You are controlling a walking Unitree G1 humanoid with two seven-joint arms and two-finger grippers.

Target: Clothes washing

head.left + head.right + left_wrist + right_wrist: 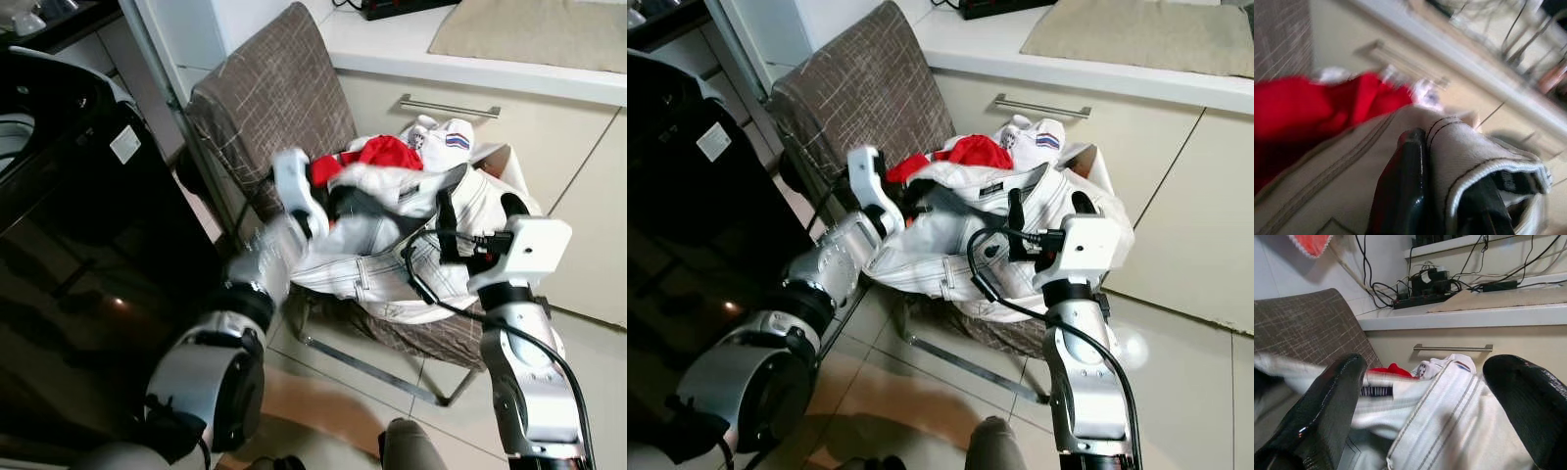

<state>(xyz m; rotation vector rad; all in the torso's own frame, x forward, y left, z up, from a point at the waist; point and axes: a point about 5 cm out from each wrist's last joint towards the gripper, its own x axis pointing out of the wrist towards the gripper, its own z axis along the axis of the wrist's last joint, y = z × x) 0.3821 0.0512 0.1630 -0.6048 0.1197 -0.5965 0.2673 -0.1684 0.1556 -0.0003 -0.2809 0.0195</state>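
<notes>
While the pile of laundry lay on the brown woven chair (265, 98), the left gripper (312, 217) was clenched on a fold of the white jeans (382, 264), its fingers (1400, 196) pinching the stitched edge at the left side of the heap. The right gripper (1043, 220) stood spread wide above the right side of the jeans, grasping nothing, fabric lying between its fingers (1317, 406). A red garment (377, 154) and a white garment with a red-and-blue stripe (441, 137) lay at the far edge of the seat, against the cream cabinet (549, 157). Judged risks: the single pinch could slip if the jeans were lifted, since most of their weight hung off the near seat edge; a lift could also drag the red garment to the tiled floor (333, 392). The dark washing machine (69, 245) stood at the left; its drum contents could not be seen. The chair and a light fabric basket on it served as the holders of clothes.
</notes>
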